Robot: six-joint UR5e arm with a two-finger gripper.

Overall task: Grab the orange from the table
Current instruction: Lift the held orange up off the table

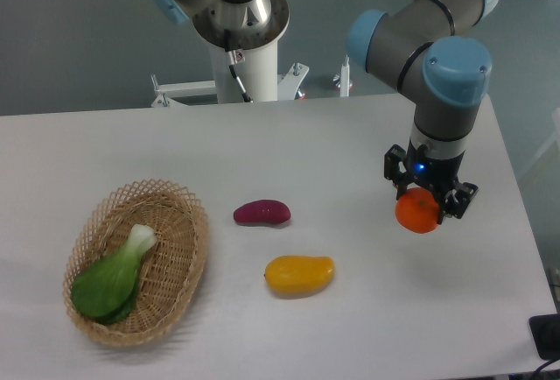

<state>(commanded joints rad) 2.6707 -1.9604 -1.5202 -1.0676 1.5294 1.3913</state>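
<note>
The tool (426,200) is closed on the orange (417,212), its two fingers clamping the fruit from either side, over the desk (262,144) toward its 3 o'clock edge. At the orange's 9 o'clock lies the sweet potato (262,213), at its 8 o'clock the mango (299,274). Far off at 9 o'clock a basket (179,249) holds a bok choy (112,280).
</note>
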